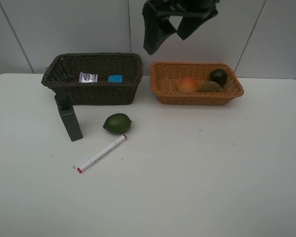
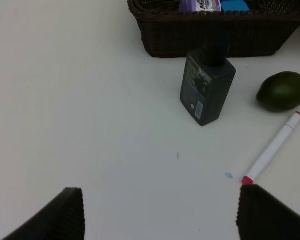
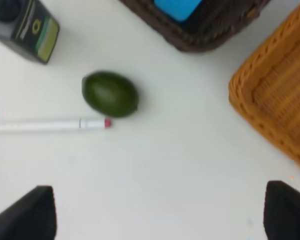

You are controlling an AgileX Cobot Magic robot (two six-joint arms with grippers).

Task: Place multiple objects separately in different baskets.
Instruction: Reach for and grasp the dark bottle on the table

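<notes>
- Sorted already, by the look of it: purple-lidded jar (image 1: 88, 77) and blue eraser (image 1: 115, 78) in the dark brown basket (image 1: 96, 95); peach (image 1: 187, 85), kiwi (image 1: 210, 87) and mangosteen (image 1: 218, 76) in the orange-tan basket (image 1: 197, 98).
- Out on the surface (image 1: 197, 173), in front of the dark brown basket: dark green bottle (image 1: 69, 120) upright, lime (image 1: 117, 123) near it on the side toward the orange-tan basket, marker (image 1: 101, 153) lying nearest the front edge.
- State of the left claw (image 2: 161, 212): fingers wide apart, nothing between them, bare surface beneath.
- State of the right claw (image 3: 160, 205): fingers spread wide, likewise empty, well above the surface.
- Key relation: bottle straight ahead of the left claw and well apart from it, standing between claw and dark brown basket. Probably the left arm's pick, with its basket close behind.
- Lime ahead of and below the right claw, orange-tan basket on that arm's own side. Likely the right arm's pick, fruit going with fruit.
- Marker's long axis slanting from near left to far right in the high view, capped end just beside the lime; touching or not, cannot tell.
- For the marker: fingers turned across that axis, and care not to nudge the lime into a roll.
</notes>
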